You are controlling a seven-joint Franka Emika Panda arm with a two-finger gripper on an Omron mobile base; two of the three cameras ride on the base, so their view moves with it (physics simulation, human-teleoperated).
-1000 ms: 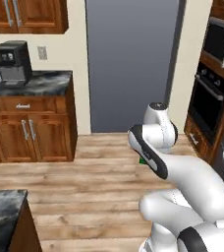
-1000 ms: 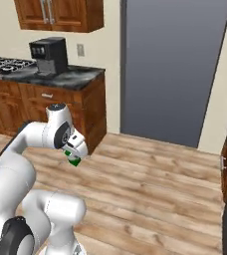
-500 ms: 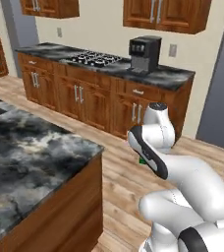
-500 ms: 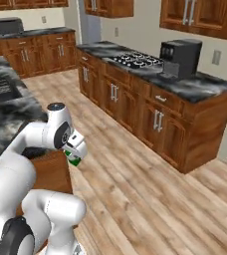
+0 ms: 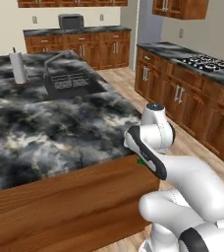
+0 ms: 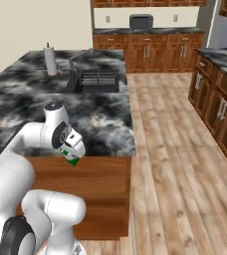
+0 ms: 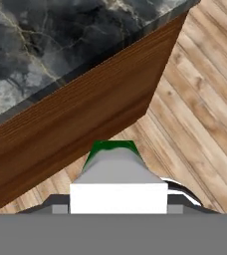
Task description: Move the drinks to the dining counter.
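Pincer (image 6: 71, 155) clamped on carton (image 7: 116, 172), beside marbled dining counter (image 5: 45, 133); wood floor (image 6: 175, 164).

White carton (image 7: 118, 191) (green base) held in hand, dining counter (image 7: 60, 45) corner, wood floor (image 7: 205, 114)

Carton (image 7: 116, 177): white, green base. Surface (image 5: 45, 123) beside gripper (image 6: 71, 155): dark grey-white marbled top, reddish wood sides. Floor (image 6: 175, 164): light wood planks.

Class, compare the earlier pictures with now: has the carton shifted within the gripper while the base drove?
No. In the right base view the carton hangs under the gripper beside the arm's round white joint, as before; only the background changed.
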